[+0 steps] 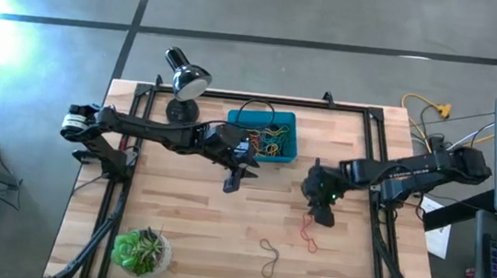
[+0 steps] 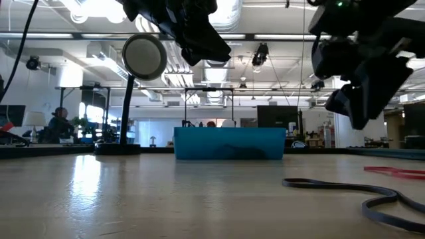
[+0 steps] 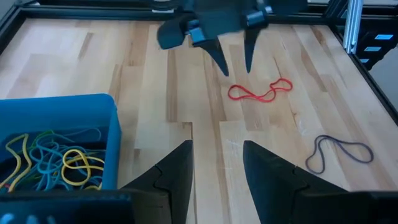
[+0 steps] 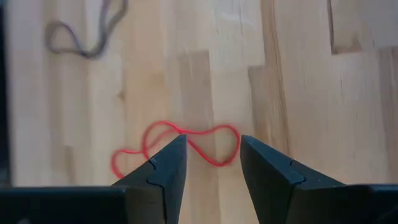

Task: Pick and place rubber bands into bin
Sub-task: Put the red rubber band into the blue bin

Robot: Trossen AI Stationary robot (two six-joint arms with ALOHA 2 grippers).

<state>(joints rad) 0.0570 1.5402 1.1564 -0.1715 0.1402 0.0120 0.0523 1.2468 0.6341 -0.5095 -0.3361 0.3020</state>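
Fingers of the right gripper (image 4: 211, 163) stand parted, empty, above the red rubber band (image 4: 177, 146) lying flat on the table (image 1: 185, 216); thin and floppy, it should pinch best where strands cross. Left gripper (image 1: 235, 176), parted too, hangs beside the bin (image 1: 289, 120)

Probably an open-plan lab; exposed ceiling ducts (image 2: 99, 56), distant desks, seated person (image 2: 60, 123)

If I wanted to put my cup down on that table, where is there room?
Bare wood lies between the potted plant and the dark rubber band, and along the near edge. It is crowded around the bin, the lamp, both end effectors, and the red rubber band.
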